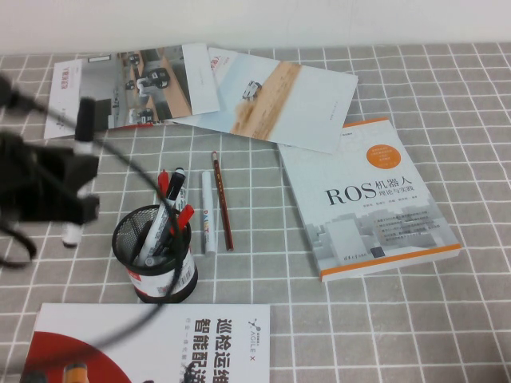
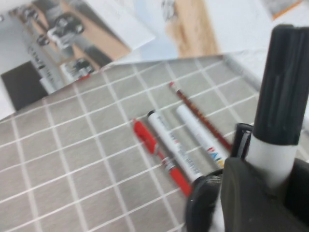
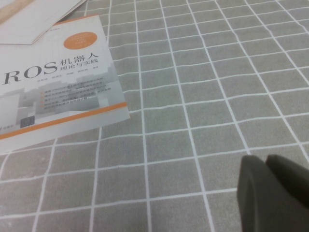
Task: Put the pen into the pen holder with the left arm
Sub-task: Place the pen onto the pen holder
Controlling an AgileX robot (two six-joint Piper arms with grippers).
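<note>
Though the pen (image 1: 80,171) is already off the table, clamped upright in the left gripper (image 1: 60,187) with its black cap (image 2: 285,82) showing in the wrist view, it is not yet in the pen holder (image 1: 154,254). The jaws are closed part-way on the barrel — a firm hold, by the look of it. The holder stands just to the right of the gripper, lower down (red-capped markers (image 1: 182,217) already in it). What remains: carry across, line up, lower, release. The right gripper (image 3: 273,193) hangs over bare tablecloth (image 3: 193,96) beside the ROS book (image 1: 371,199) — its fingers look closed, holding nothing.
</note>
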